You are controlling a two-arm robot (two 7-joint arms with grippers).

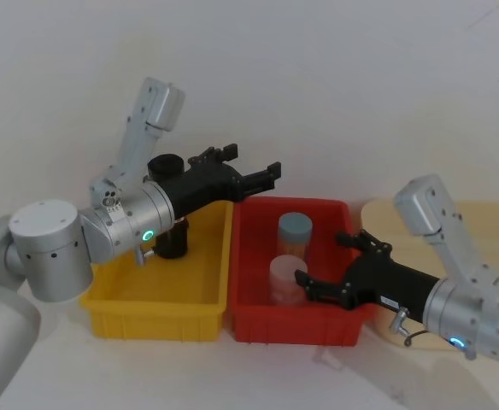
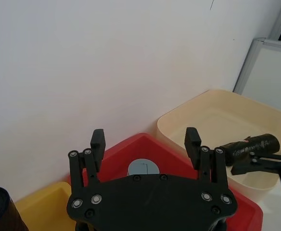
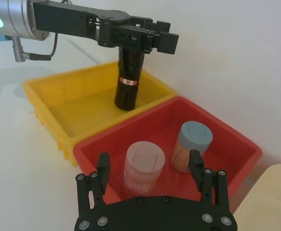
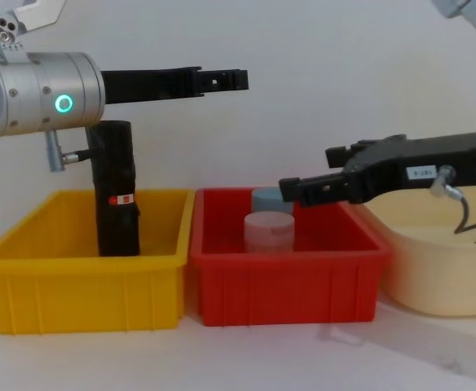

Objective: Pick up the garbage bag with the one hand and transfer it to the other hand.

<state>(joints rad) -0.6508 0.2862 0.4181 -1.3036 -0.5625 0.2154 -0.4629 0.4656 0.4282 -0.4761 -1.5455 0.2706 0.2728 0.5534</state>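
**Both claws open, bag standing in yellow bin**

The garbage bag point(image 4: 114, 187) stood upright in the yellow bin point(image 4: 75, 289), near its back wall, and nothing held it. The left claw point(image 1: 251, 162) hung above it with the fingers spread and empty, reaching over the edge between the yellow bin and the red bin point(image 1: 254, 320). The right claw point(image 1: 325, 259) was also released, over the right side of the red bin, near two jars point(image 3: 143, 163). Another black roll point(image 2: 256, 143) lay in the cream basin point(image 2: 198, 120).
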